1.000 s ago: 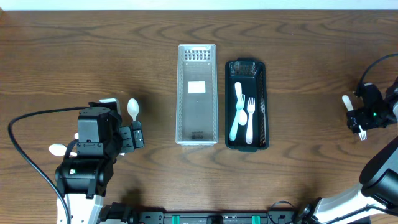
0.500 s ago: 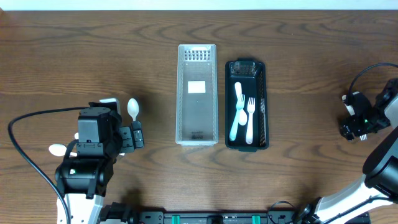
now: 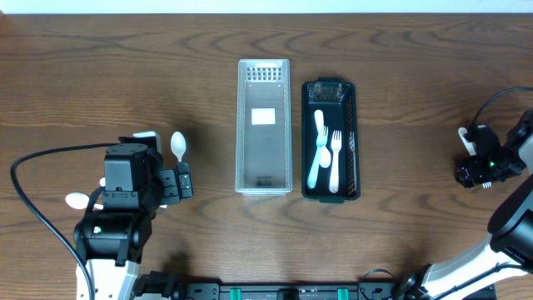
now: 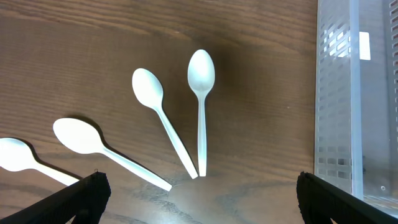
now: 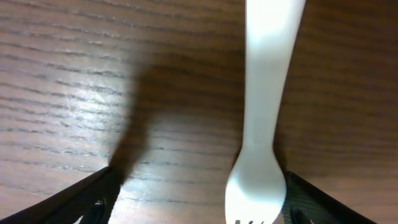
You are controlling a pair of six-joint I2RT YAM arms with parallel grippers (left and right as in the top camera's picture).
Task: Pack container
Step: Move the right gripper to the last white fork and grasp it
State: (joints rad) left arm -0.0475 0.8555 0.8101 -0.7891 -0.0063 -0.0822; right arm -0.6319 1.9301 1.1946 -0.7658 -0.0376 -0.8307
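A clear container (image 3: 264, 125) stands mid-table, with a black container (image 3: 352, 142) to its right holding a white spoon (image 3: 317, 148) and a white fork (image 3: 336, 158). My left gripper (image 3: 179, 179) is open and empty; in the left wrist view (image 4: 199, 199) several white spoons (image 4: 201, 93) lie fanned on the table in front of it. My right gripper (image 3: 473, 167) is open at the far right, low over a white fork (image 5: 267, 93). That fork lies between the fingers (image 5: 199, 202), close to the right finger. Only its two ends show from overhead.
The clear container's wall (image 4: 354, 93) shows at the right edge of the left wrist view. One spoon (image 3: 177, 146) lies beside the left arm and another (image 3: 77, 200) to its left. A black cable (image 3: 33, 200) loops at the left.
My right gripper has moved left and down over the white fork, hiding most of it from overhead. The left arm and spoons have not moved.
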